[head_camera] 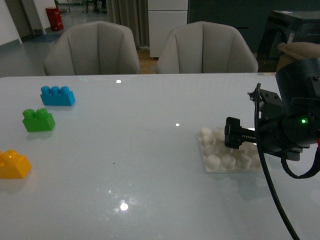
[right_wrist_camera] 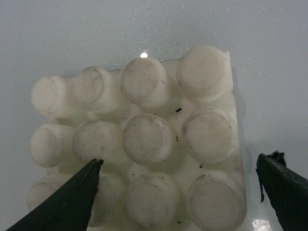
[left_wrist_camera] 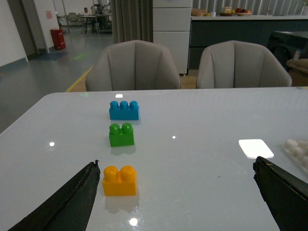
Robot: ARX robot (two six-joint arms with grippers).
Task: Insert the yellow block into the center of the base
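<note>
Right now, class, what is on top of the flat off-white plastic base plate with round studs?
No brick: the studs seen on the off-white studded base are bare, with the open right gripper above. In the front view, the right arm covers its right part.

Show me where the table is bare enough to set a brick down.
Bare: the table middle, between the green brick and the base, and the near edge. Crowded: the left side with blue brick and yellow block; right hand hangs over the base.
</note>
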